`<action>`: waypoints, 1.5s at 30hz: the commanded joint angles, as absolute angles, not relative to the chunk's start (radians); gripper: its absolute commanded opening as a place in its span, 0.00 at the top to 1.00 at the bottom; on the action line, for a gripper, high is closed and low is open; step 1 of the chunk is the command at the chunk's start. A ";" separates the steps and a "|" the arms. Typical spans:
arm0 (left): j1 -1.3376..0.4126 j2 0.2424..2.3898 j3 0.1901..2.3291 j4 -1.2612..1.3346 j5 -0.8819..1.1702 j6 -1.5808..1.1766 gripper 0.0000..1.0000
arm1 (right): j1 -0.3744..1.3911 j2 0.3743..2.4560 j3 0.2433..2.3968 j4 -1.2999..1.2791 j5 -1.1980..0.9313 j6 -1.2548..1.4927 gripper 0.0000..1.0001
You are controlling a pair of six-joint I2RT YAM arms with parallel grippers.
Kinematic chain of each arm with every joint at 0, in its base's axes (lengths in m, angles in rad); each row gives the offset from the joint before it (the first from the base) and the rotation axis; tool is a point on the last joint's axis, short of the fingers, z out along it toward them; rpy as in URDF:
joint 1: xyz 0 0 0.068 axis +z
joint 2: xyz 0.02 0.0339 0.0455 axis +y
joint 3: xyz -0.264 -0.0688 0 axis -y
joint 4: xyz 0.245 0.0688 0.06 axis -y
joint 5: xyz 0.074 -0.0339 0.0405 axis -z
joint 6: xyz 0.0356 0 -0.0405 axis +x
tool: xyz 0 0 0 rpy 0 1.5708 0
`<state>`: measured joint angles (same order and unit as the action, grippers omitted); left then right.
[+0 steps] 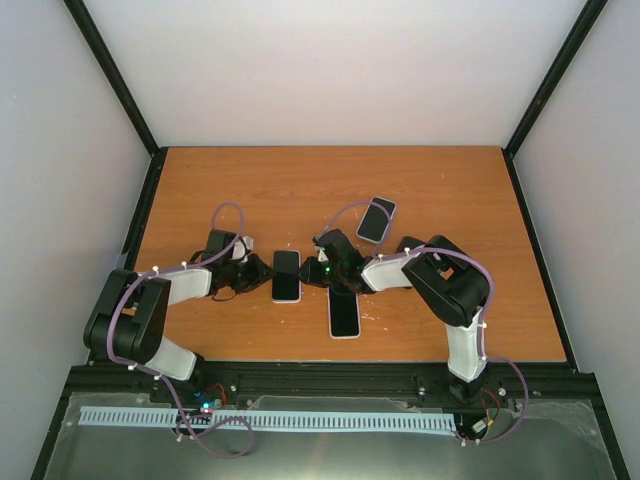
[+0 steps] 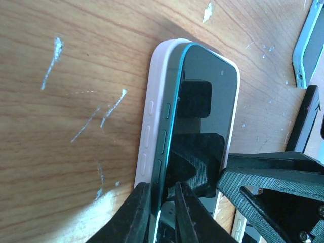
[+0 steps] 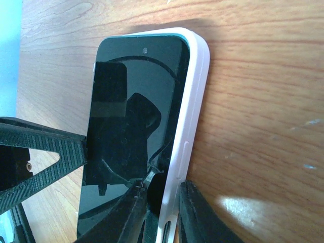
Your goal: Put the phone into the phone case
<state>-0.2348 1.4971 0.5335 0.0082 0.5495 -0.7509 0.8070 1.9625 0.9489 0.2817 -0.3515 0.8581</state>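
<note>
The phone [image 2: 207, 101] is found partly seated in the white phone case [image 2: 150, 106] near the middle of the bench [image 1: 450, 190]. In the left wrist view its teal long edge is raised above the case wall on the button side. The opposite edge is seen lying nearly flush with the rim in the right wrist view. The left claw [image 2: 161, 191] is drawn almost closed across that raised teal edge, probably so that it can be steered and pressed down into the wall (whether the case wall is also caught between the fingers cannot be told). The right claw [image 3: 162, 187] is likewise narrowed to a slim gap. One finger is laid over the screen and the other outside the white side wall, so the case is pinched and, it is judged, kept from sliding while the other side is worked. Both arms are folded at the elbow. Their forearms are turned inward and their wrists carried low over the bench, so that the handset is met from opposite sides. A second phone [image 1: 344, 315] is left flat on the bench just beside the right wrist and is touched by neither claw. The fit is judged unfinished until the lifted edge is snapped in.
</note>
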 commanded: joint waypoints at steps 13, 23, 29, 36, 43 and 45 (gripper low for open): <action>-0.295 1.431 0.506 0.029 0.581 -0.857 0.77 | 0.830 1.911 0.919 0.271 -0.368 0.874 0.77; -0.254 1.410 0.531 -0.058 0.507 -0.802 0.64 | 0.830 1.921 0.906 0.253 -0.302 0.888 0.65; -0.254 1.429 0.528 -0.032 0.517 -0.778 0.69 | 0.830 1.950 0.910 0.282 -0.330 0.902 0.64; -0.254 1.463 0.488 0.034 0.570 -0.788 0.84 | 0.828 1.942 0.910 0.414 -0.455 0.914 0.63; -0.255 1.426 0.438 0.088 0.634 -0.830 0.87 | 0.828 1.880 0.898 0.509 -0.533 0.981 0.63; -0.254 1.416 0.430 0.094 0.644 -0.836 0.86 | 0.828 1.864 0.889 0.539 -0.548 1.006 0.63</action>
<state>-0.2436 1.4376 0.4461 0.0536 0.5526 -0.8101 0.8070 1.9320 0.8940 0.3767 -0.4320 0.9482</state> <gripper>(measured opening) 0.136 0.367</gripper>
